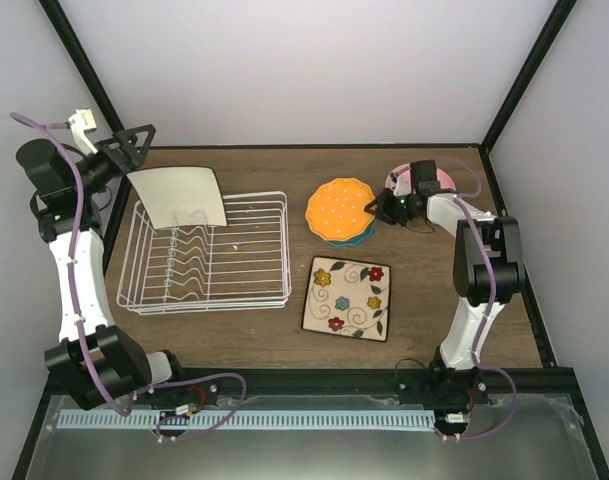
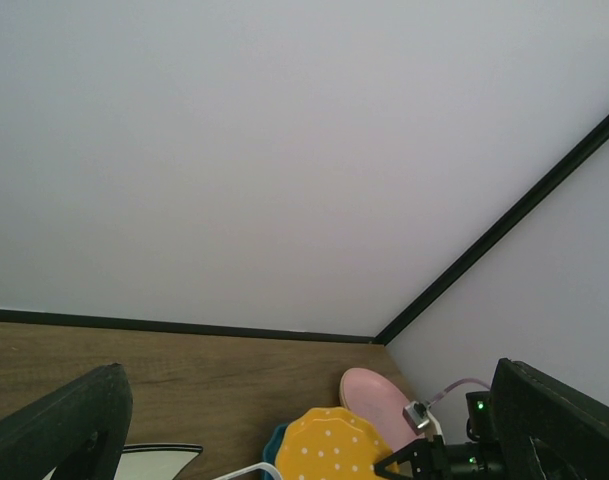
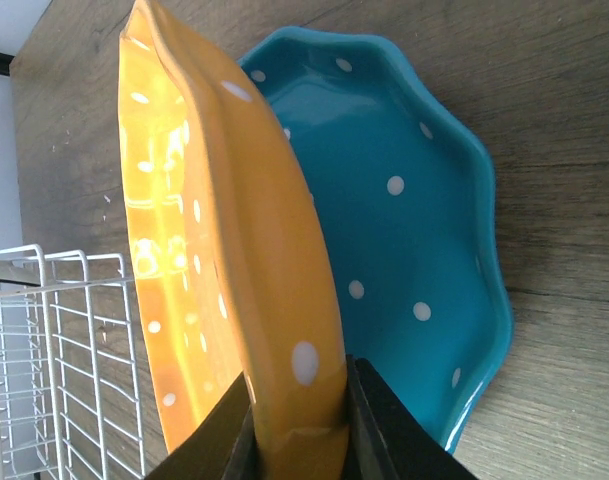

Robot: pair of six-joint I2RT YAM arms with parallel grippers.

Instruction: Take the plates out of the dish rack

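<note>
My right gripper [image 1: 384,208] [image 3: 299,390] is shut on the rim of the scalloped dotted bright-orange plate [image 1: 339,208] [image 3: 224,200], held tilted over the teal plate [image 1: 356,238] [image 3: 414,180] on the table. The pink plate [image 1: 439,181] [image 2: 379,400] lies behind it. The flowered square plate [image 1: 347,297] lies flat at the front. A plain cream square plate [image 1: 179,197] stands leaning in the back left of the white wire dish rack [image 1: 209,255]. My left gripper [image 1: 134,150] [image 2: 309,400] is open beside that plate's upper left corner. The pale-orange plate is out of view.
The rack's wire corner shows in the right wrist view [image 3: 44,380]. Black frame posts and pale walls close in the back and sides. The table's back edge runs just behind the rack and the pink plate.
</note>
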